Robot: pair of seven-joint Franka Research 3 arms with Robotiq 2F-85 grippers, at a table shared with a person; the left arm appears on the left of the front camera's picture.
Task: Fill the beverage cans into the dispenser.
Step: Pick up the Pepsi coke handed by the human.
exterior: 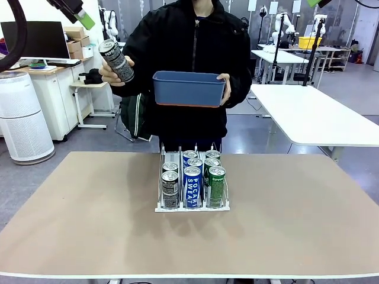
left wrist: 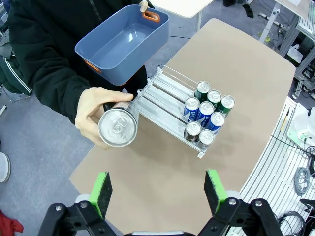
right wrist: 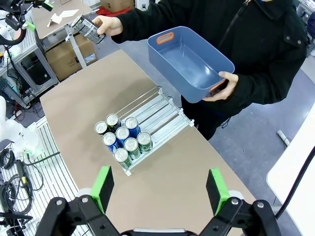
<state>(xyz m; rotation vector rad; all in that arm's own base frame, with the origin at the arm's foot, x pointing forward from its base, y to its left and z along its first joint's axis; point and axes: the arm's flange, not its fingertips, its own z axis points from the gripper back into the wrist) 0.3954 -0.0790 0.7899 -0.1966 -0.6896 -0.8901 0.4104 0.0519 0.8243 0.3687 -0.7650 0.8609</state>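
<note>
At frame centre, eight slim metal cans (exterior: pixel 192 177) fill a clear wire-divided dispenser (exterior: pixel 160 207) on the tan bench (exterior: pixel 89 225). Above, a person holds a dark can (exterior: pixel 116 61) and a blue plastic tub (exterior: pixel 189 89). Both grippers' jaws stand open, empty.

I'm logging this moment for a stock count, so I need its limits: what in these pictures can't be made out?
- Front view: the back cans in the clear three-lane wire dispenser are mostly hidden by the front cans.
- Front view: the inside of the blue plastic tub is hidden by its front wall.
- Left wrist view: the label of the dark metal can faces away, partly covered by the person's hand.
- Wrist views: can lettering is too small.
</note>
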